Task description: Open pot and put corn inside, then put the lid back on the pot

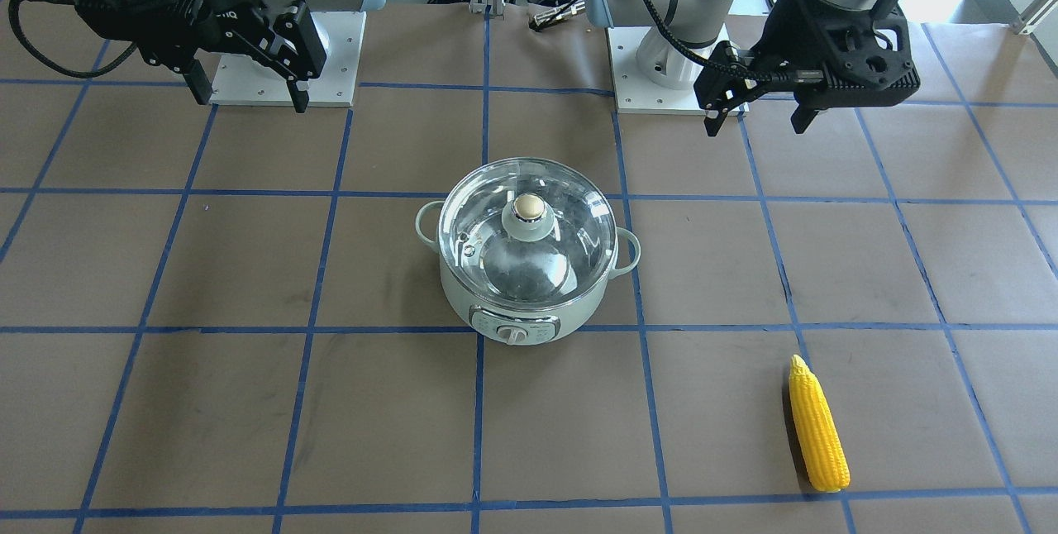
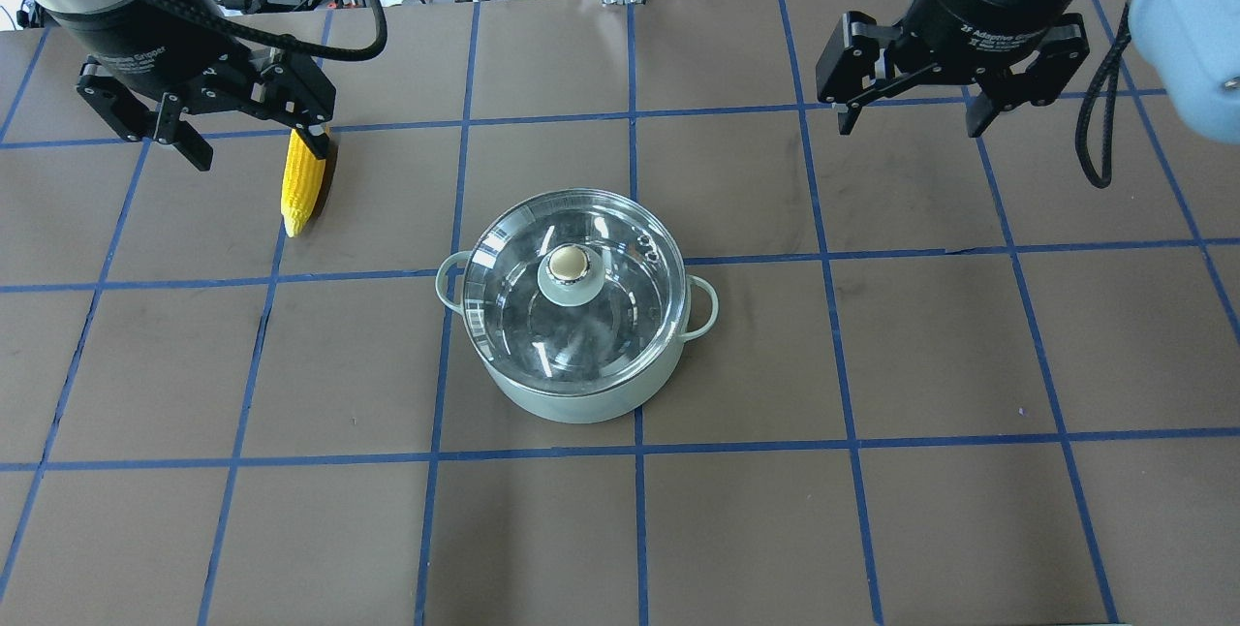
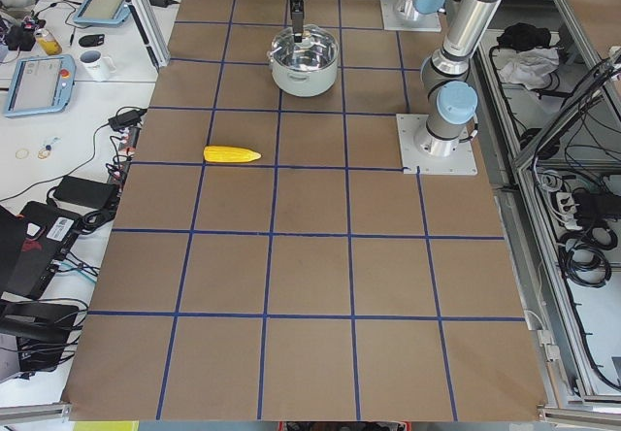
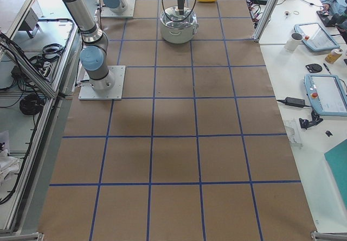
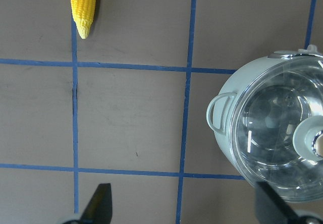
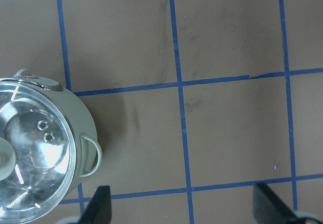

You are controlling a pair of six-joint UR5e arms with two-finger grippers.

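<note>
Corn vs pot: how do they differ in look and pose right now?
The corn is yellow, long and tapered; the pot is pale green and round. The corn lies flat on the robot's left; the pot stands upright mid-table, with the lid on. Both rest on the table, ungrasped.

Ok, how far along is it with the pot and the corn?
Nothing looks done yet: the lid sits closed on the pot and the corn lies apart from it, on the robot's left side. Nothing is in hand; the left tool and right tool hang open and empty. All steps remain: lift the lid, put the corn in, set the lid back.
</note>
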